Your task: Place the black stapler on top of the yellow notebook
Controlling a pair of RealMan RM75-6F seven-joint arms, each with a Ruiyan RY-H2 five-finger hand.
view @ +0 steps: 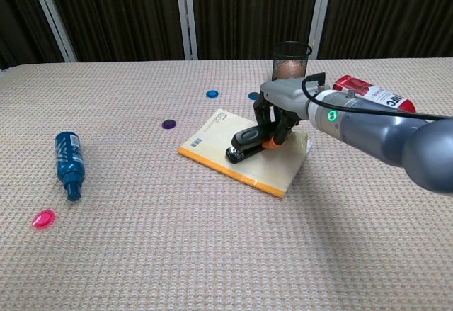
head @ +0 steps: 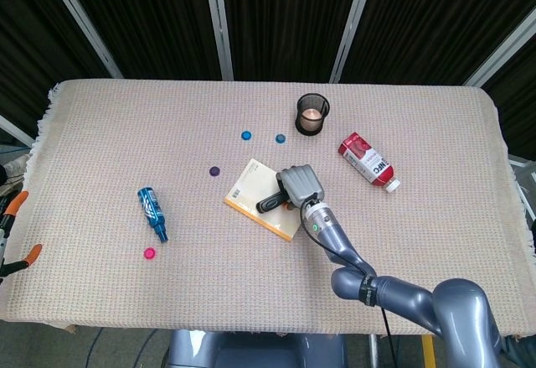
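The yellow notebook (head: 254,193) (view: 221,140) lies flat near the table's middle. The black stapler (head: 269,203) (view: 244,146) is over the notebook's middle, its base on or just above the cover. My right hand (head: 301,185) (view: 277,111) grips the stapler's rear end from above, fingers curled around it. The left hand is at the left edge of the head view.
A blue bottle (head: 152,211) (view: 69,161) lies at the left with a pink disc (head: 150,253) (view: 43,218) near it. A mesh cup (head: 312,114) (view: 290,61) and a red carton (head: 368,161) (view: 374,95) sit behind the notebook. Blue and purple discs (head: 215,170) dot the cloth.
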